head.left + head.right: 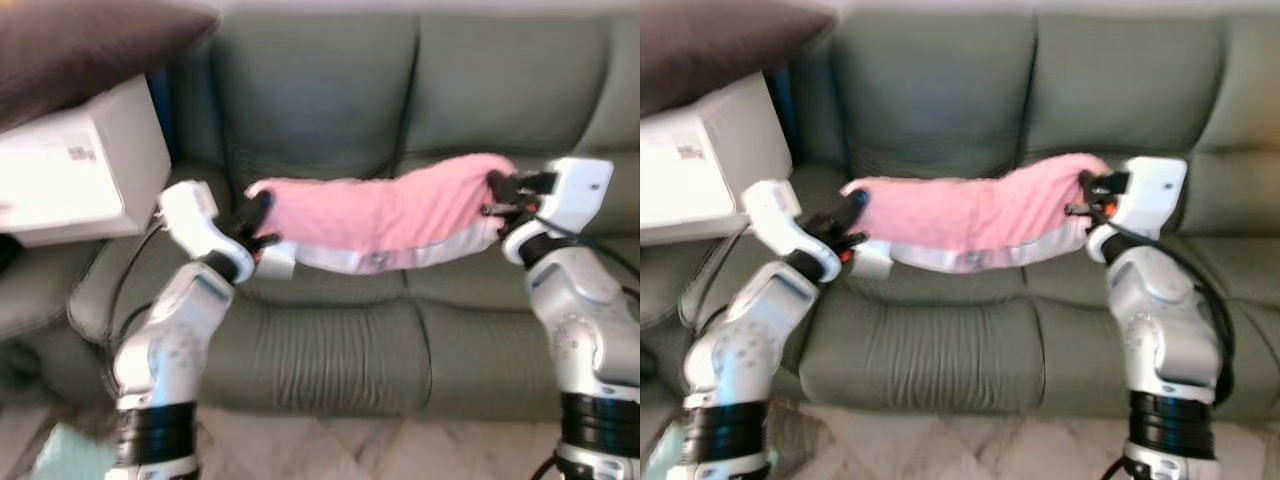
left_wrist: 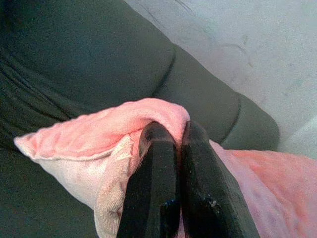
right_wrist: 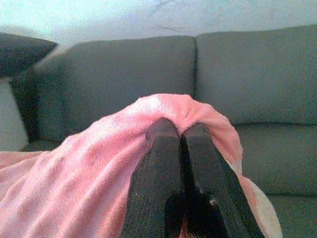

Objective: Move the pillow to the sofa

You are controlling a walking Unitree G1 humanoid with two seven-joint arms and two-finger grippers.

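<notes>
Pillow [image 1: 385, 215]: pink fleece top, white underside, long, sagging slightly in the middle.
Pose: stretched level, held up by both ends.
Place: above the seat of the grey-green sofa [image 1: 330, 350].

Your way onto the sofa [image 1: 330, 340] seat lies open at 12 o'clock; at 10 o'clock a white box [image 1: 85, 165], with what looks like a dark cushion [image 1: 80, 45] on top, blocks passage.
</notes>
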